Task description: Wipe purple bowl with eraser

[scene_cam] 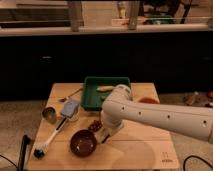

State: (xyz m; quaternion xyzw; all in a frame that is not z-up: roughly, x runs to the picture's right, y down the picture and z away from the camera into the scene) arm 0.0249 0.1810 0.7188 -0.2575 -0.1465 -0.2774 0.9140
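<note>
Gripper (106, 136), holding what I cannot tell, hangs just beside the purple bowl (82, 143), which lies on its camera-left side.

Dim room here: a light wooden surface (145, 150) stands on speckled floor (20, 110), dark cabinets (60, 65) behind under a long counter (100, 30). The gripper (107, 137) hangs low over the surface's front.

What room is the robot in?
Probably a kitchen: a counter over dark cabinets, and a wooden table with the purple bowl and a green tray. The gripper hangs beside that bowl.
</note>
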